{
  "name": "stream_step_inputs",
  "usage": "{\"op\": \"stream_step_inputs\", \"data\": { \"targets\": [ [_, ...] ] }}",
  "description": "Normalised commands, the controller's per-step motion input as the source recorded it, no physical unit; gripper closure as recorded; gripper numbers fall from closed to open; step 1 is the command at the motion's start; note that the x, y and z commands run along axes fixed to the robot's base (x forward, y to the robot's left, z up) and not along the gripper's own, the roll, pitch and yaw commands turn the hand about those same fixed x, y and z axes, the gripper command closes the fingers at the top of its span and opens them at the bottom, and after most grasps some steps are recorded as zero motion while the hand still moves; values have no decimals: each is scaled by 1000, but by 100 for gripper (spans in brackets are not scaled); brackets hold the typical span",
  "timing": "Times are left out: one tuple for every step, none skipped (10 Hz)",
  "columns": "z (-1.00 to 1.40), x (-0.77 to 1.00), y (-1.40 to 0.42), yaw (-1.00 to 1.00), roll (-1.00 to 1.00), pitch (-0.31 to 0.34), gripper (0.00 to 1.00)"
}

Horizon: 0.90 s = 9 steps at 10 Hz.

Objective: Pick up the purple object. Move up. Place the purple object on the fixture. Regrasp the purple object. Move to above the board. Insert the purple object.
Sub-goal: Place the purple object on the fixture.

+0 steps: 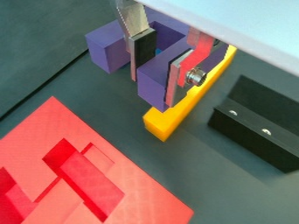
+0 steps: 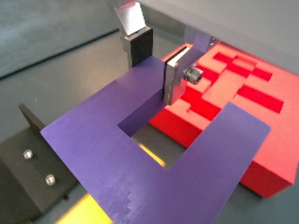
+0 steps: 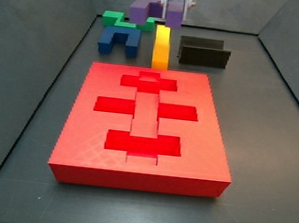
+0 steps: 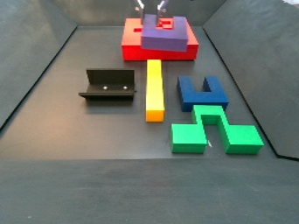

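Gripper (image 1: 163,68) w/ fingers astride purple object (image 1: 117,48) prong.

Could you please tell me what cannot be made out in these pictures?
- Side view: the end effector, holding the purple object, is cut by the top edge; that object hides part of the board.
- Wrist view: the purple object covers most of the yellow bar.
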Motion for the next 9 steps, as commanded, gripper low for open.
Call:
{"op": "stream_step_inputs", "data": {
  "targets": [
    [137, 880, 109, -223, -454, 263, 100],
    [20, 803, 163, -183, -389, 440, 100],
    [0, 734, 183, -117, -357, 623, 100],
    [0, 780, 97, -109, -454, 543, 100],
    [0, 783, 86, -89, -514, 514, 100],
    [0, 803, 63, -74, -589, 451, 100],
    [6, 843, 111, -31, -706, 246, 100],
    [0, 840, 263, 0, -806, 0, 100],
    [0, 726, 380, 0, -900, -86, 100]
  ]
}}
